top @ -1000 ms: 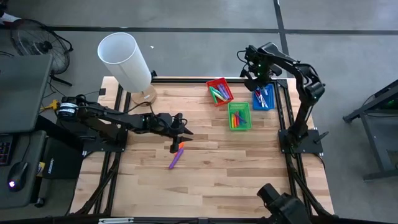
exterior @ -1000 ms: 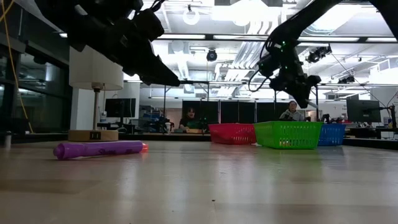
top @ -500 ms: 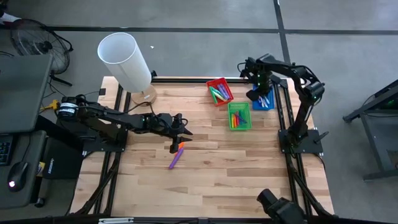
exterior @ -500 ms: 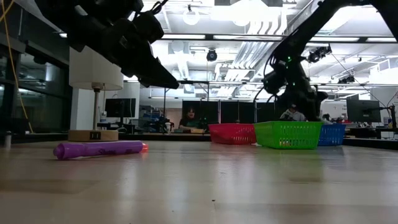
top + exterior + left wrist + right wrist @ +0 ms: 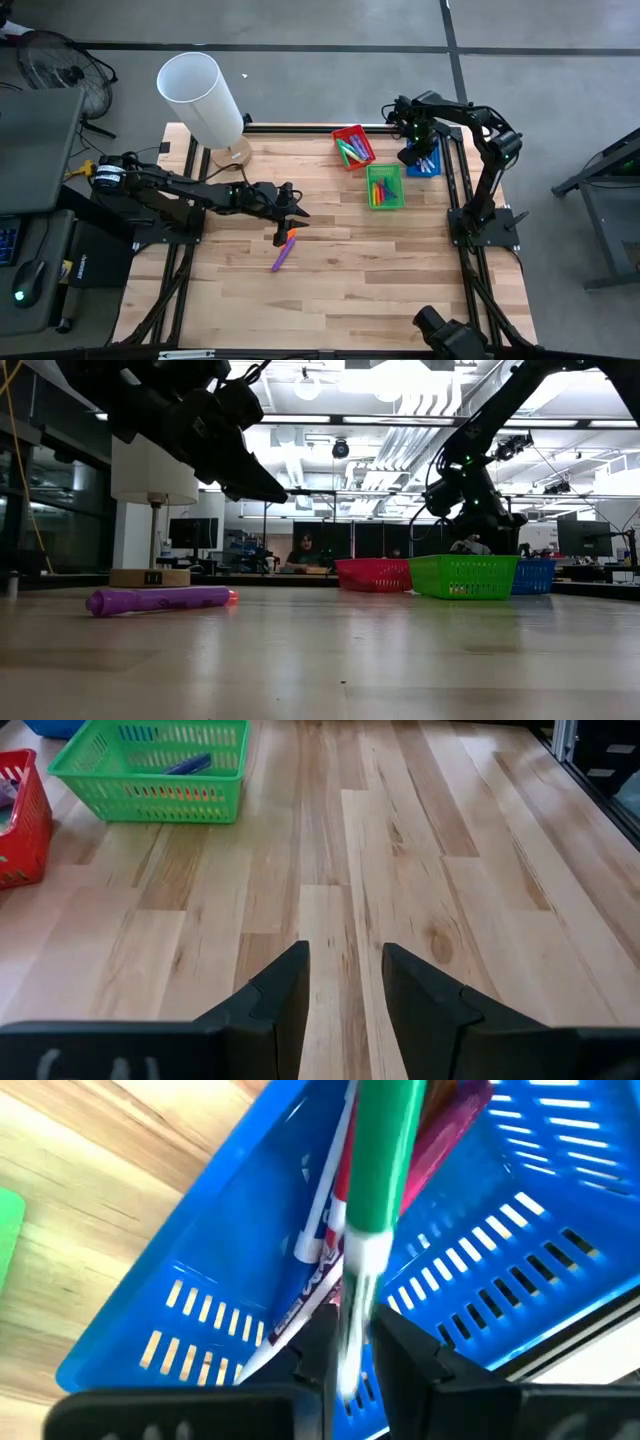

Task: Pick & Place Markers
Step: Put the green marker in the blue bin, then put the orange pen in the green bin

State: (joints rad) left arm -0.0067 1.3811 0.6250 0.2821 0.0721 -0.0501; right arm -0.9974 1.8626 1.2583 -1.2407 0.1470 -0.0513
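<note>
Pale wooden planks form the table (image 5: 330, 280), which carries three slotted plastic trays: red (image 5: 353, 147), green (image 5: 385, 187) and blue (image 5: 424, 158), all toward two o'clock. One marker lies loose near the centre, a purple marker (image 5: 282, 255) with an orange cap (image 5: 290, 236), under the left gripper (image 5: 288, 218), whose fingers stand apart and empty. The right gripper (image 5: 352, 1362), over the blue tray, pinches a green marker (image 5: 382, 1150) by its white end.

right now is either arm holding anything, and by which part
Right gripper has a green marker by its white end, over the blue tray. Left gripper holds nothing.
</note>
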